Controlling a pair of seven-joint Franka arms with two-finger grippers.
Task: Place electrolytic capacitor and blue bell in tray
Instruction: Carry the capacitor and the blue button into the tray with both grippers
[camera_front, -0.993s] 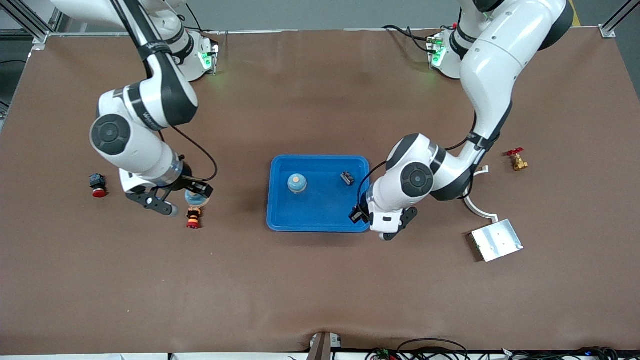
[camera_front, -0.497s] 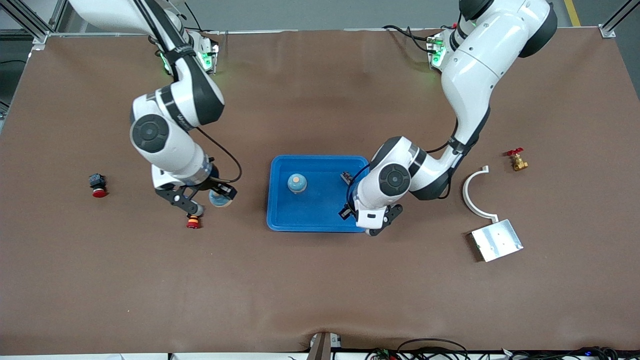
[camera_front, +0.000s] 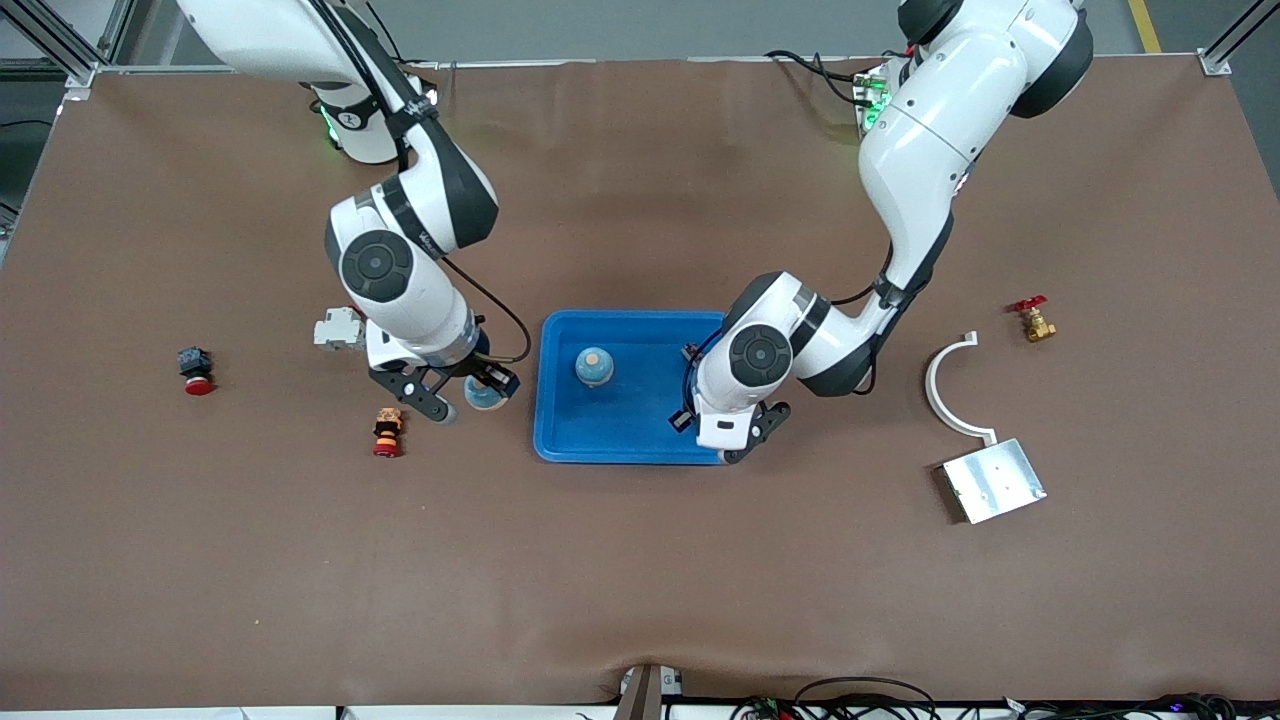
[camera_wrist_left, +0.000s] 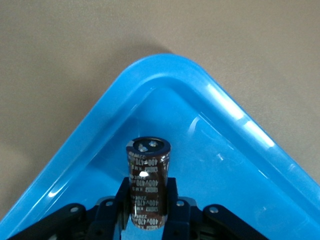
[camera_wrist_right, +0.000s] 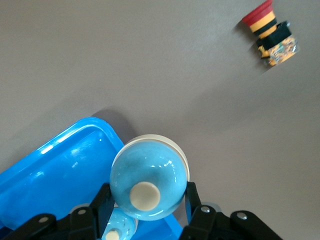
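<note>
Releasing early, the right tool (camera_front: 468, 392) gripping the blue bell (camera_wrist_right: 149, 186) would miss the tray (camera_front: 560, 440); left tool (camera_wrist_left: 148, 210) clamps the capacitor (camera_wrist_left: 148, 185)

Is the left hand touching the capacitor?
Touching. Left wrist view shows the left hand with both fingers clamped against the capacitor, over the tray.

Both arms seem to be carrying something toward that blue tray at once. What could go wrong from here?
1. The right tool, shut on the blue bell, is only at the tray's rim; released too early, the bell could land on the table.
2. Another blue bell already sits in the tray, so the incoming one might knock it.
3. The left tool holds the electrolytic capacitor above a tray corner; being round, it might roll once dropped.
</note>
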